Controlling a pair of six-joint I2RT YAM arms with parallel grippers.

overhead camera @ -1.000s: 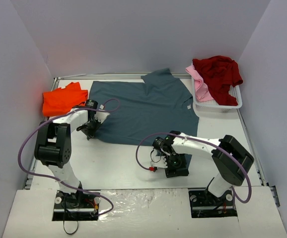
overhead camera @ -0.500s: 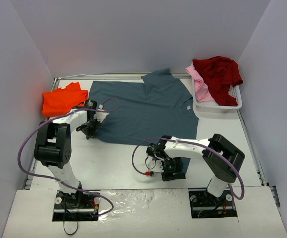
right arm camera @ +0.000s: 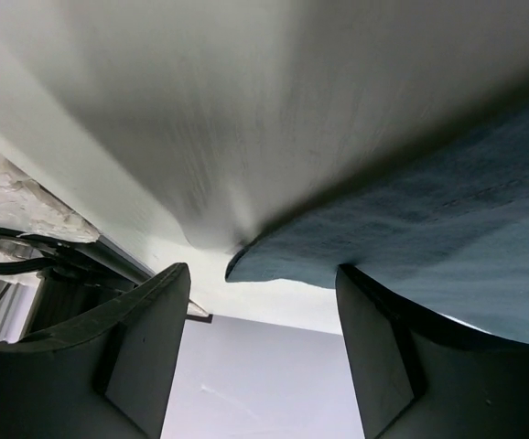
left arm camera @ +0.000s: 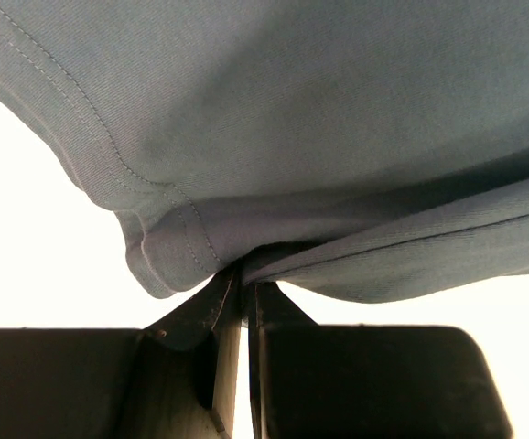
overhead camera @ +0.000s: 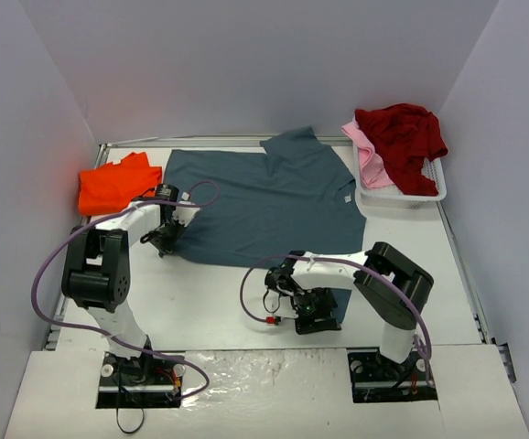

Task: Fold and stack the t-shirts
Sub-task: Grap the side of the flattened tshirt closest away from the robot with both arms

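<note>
Left pincer [left arm camera: 242, 285] clamps slate t-shirt [overhead camera: 264, 197] left hem; right pincer [right arm camera: 263, 274] gapes around its near corner, likely readying a 2-handed fold.

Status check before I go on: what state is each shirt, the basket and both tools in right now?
blue-grey t-shirt: spread flat on the table, unfolded.
orange t-shirt: compact heap at the table's left edge; fold unclear.
dark red t-shirt: crumpled in the basket.
pale pink t-shirt: crumpled beneath the red one.
white basket: upright, holding two shirts.
left tool: shut on the blue-grey t-shirt's hem.
right tool: open around its near right corner.
</note>
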